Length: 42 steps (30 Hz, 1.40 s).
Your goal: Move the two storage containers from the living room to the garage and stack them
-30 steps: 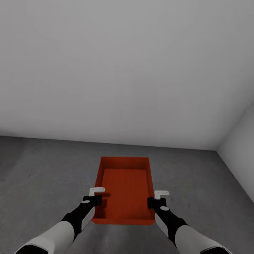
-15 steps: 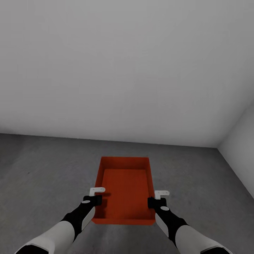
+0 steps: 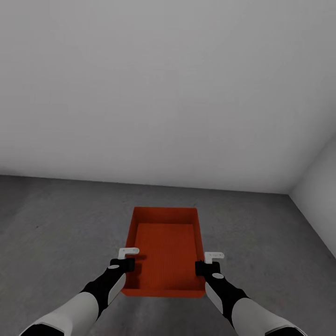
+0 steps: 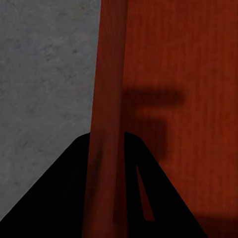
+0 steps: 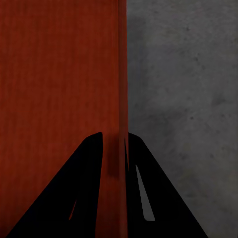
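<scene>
One orange-red storage container (image 3: 165, 247), lidless and empty, is held in front of me over the dark grey concrete floor (image 3: 60, 224) of the garage. My left gripper (image 3: 129, 267) is shut on its left wall near the front corner. My right gripper (image 3: 203, 269) is shut on its right wall. In the left wrist view the container's wall (image 4: 106, 99) runs between the dark fingers (image 4: 59, 198). The right wrist view likewise has the wall (image 5: 122, 74) pinched between the fingers (image 5: 87, 178). Whether the container's base touches the floor I cannot tell.
A plain pale grey wall (image 3: 163, 93) stands close ahead, meeting the floor just beyond the container. A second wall (image 3: 322, 186) forms a corner at the right. Open concrete lies on both sides of the container.
The whole view has shifted slightly, with the wall's foot a little higher in the picture. The container and both grippers hold the same pose relative to me.
</scene>
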Tool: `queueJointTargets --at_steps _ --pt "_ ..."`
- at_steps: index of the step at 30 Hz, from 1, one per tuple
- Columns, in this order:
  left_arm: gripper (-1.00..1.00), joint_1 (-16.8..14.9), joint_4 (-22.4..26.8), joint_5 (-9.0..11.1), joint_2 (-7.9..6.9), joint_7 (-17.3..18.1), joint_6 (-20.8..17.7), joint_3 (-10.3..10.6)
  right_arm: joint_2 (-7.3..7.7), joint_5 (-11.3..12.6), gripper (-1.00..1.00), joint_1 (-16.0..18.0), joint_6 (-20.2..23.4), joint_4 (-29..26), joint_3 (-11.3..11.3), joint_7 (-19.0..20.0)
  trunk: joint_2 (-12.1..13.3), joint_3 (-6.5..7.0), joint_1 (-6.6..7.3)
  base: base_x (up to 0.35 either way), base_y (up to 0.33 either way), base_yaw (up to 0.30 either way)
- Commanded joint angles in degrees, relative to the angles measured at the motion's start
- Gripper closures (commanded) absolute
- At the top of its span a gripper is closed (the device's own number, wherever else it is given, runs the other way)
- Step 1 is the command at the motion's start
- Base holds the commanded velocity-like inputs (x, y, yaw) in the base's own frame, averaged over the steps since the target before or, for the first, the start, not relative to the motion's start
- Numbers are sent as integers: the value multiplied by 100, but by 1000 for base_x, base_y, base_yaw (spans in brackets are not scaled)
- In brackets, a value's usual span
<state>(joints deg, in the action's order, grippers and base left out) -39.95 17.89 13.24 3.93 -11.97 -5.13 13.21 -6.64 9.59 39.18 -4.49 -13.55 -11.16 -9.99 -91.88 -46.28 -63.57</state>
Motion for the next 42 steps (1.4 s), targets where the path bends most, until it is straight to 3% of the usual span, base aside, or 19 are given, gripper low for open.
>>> queueJointTargets --at_steps 1,42 --pt "100 -4 12 10 73 -51 -32 -99 -3 36 100 2 -42 4 44 -82 -44 -22 -22 0 0 0" --pt "100 -4 12 12 73 -51 -41 -99 5 34 100 2 -38 3 44 -82 -1688 -758 -922 0 0 0"
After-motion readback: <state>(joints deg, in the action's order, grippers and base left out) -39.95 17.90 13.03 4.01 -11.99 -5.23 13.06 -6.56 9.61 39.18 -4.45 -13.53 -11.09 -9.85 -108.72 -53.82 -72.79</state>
